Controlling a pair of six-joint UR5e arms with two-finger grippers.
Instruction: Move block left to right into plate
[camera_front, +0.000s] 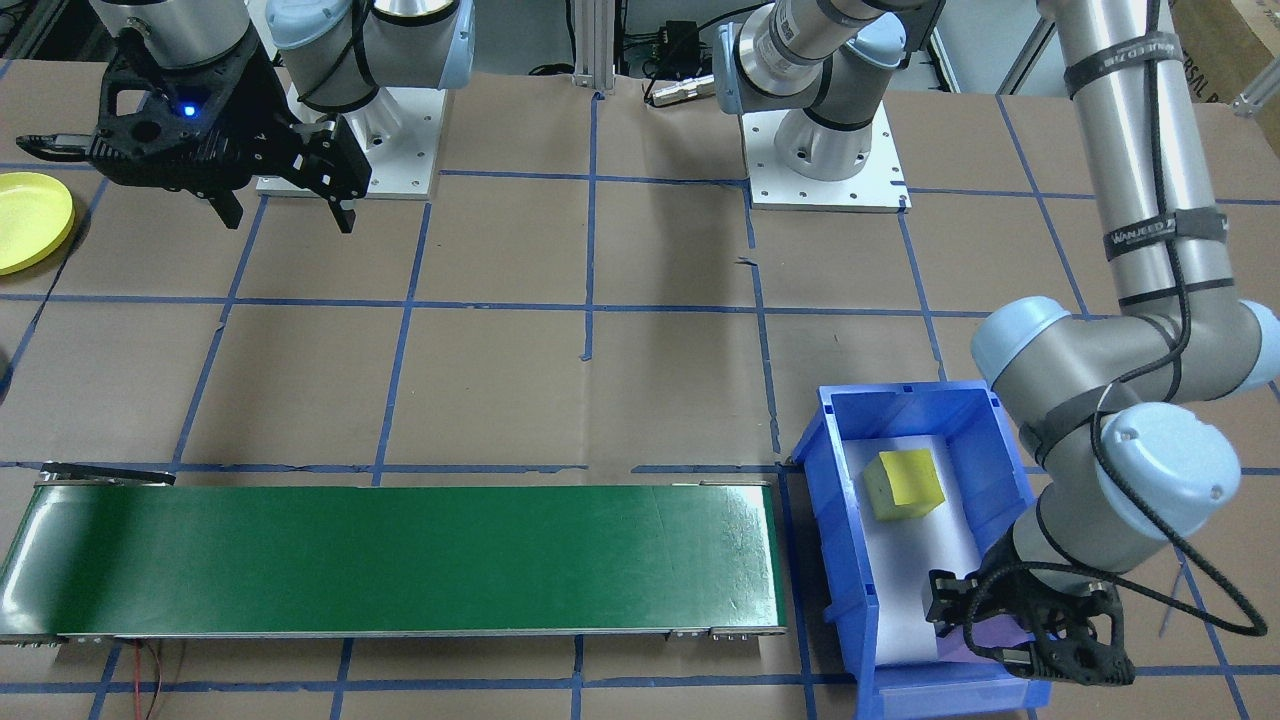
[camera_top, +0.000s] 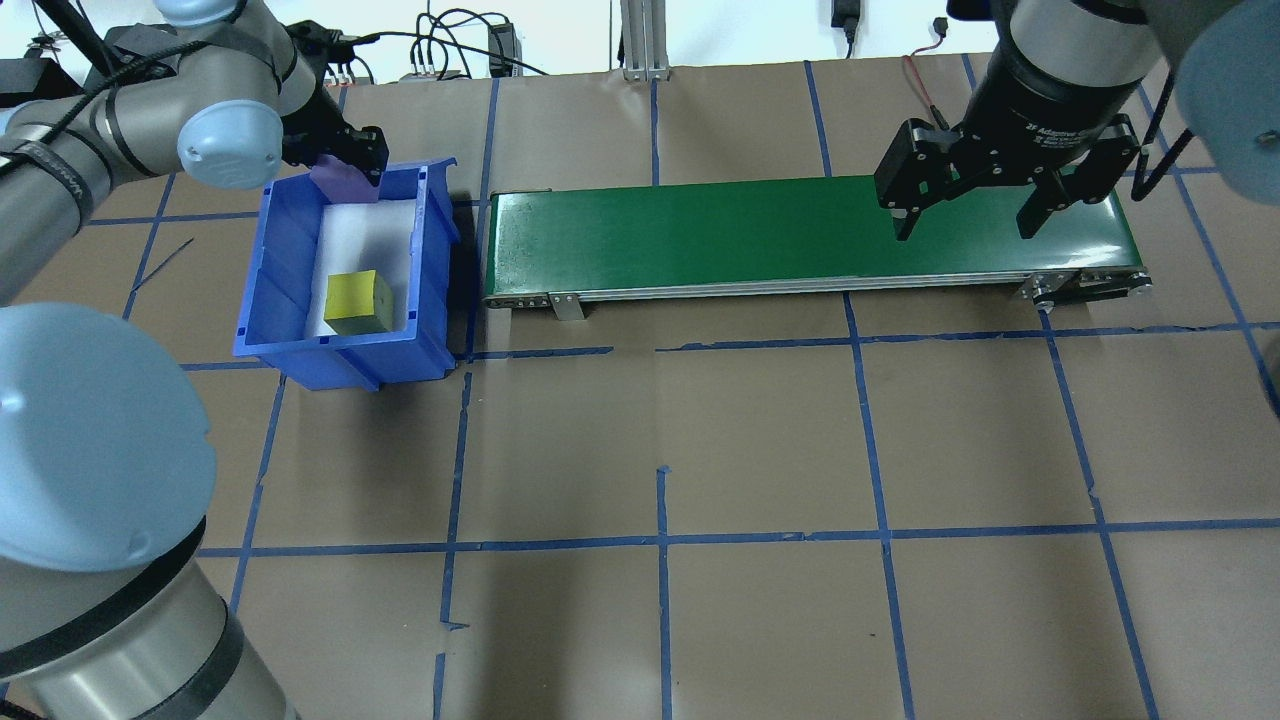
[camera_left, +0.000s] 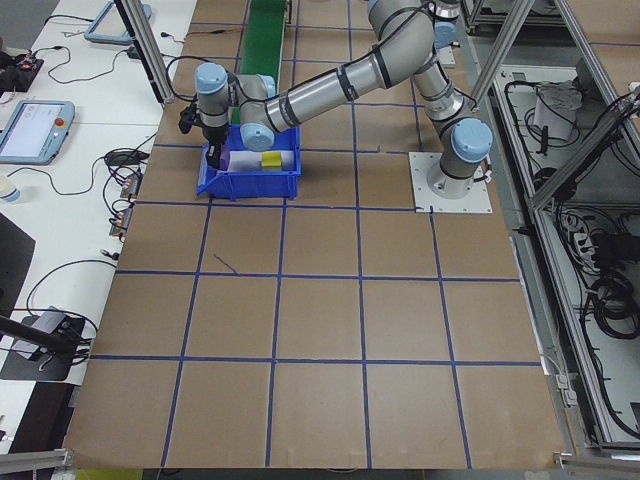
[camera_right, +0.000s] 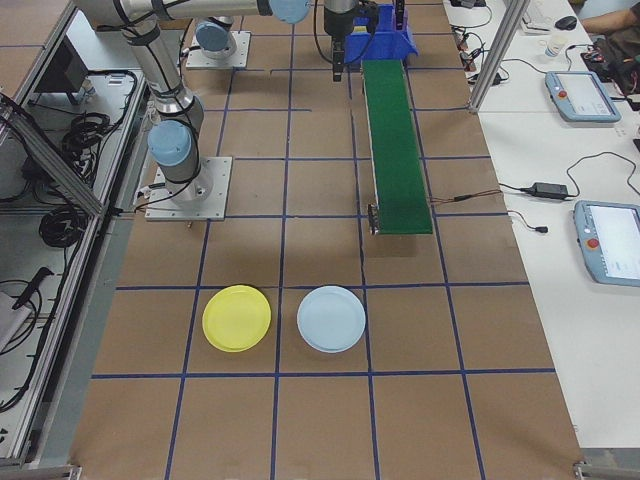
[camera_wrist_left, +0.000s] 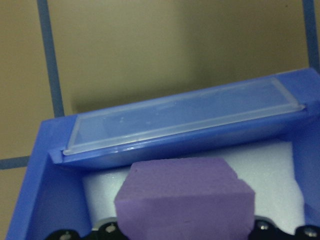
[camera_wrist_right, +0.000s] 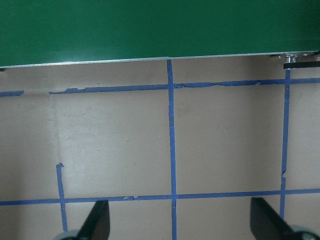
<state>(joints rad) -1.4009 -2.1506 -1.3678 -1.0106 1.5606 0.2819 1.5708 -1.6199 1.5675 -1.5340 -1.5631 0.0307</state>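
A purple block (camera_wrist_left: 185, 200) fills the bottom of the left wrist view, and my left gripper (camera_top: 350, 165) is shut on it at the far end of the blue bin (camera_top: 268, 275), just above the white liner. A yellow block (camera_top: 358, 302) rests on that liner at the bin's near end. The yellow plate (camera_right: 237, 318) lies on the table far off on my right side, also at the edge of the front view (camera_front: 25, 220). My right gripper (camera_top: 965, 225) hangs open and holds nothing over the bare table beside the green conveyor (camera_top: 760, 235).
The conveyor runs between the bin and my right gripper. A pale blue plate (camera_right: 331, 319) lies beside the yellow one. Brown table paper with blue tape lines (camera_wrist_right: 172, 150) spreads in front of the conveyor.
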